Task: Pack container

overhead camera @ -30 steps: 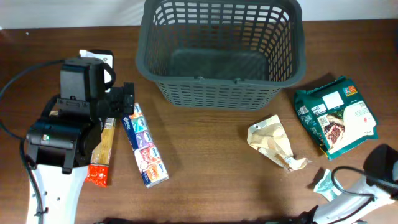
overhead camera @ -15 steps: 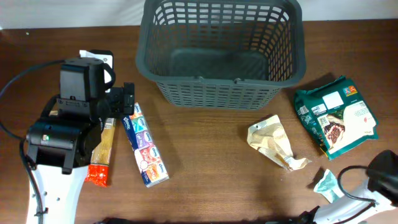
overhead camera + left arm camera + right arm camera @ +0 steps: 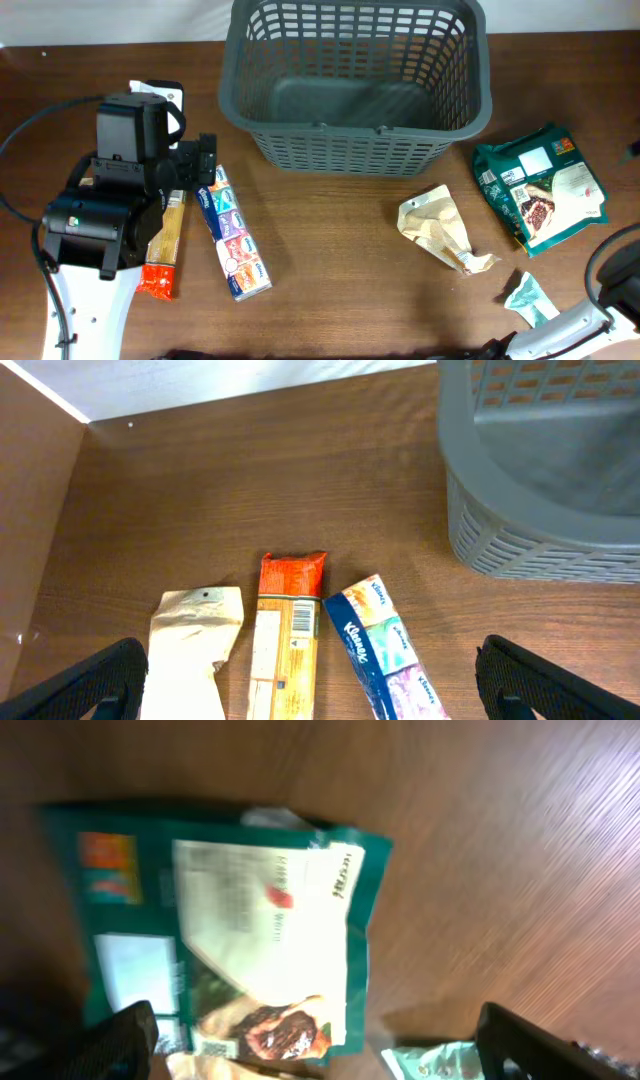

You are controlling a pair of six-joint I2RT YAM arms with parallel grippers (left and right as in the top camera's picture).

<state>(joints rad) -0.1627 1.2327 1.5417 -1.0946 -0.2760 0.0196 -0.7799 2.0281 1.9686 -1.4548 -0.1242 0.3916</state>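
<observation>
Right arm has come down toward the desk, right gripper spread wide above the green packet; left gripper stays spread, unmoved.

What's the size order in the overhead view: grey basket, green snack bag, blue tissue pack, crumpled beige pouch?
1. Large dark grey slotted plastic basket, clearly the largest.
2. Green printed foil bag.
3. Crumpled beige paper pouch and long blue tissue pack: too alike to rank, one wider, one longer.
</observation>
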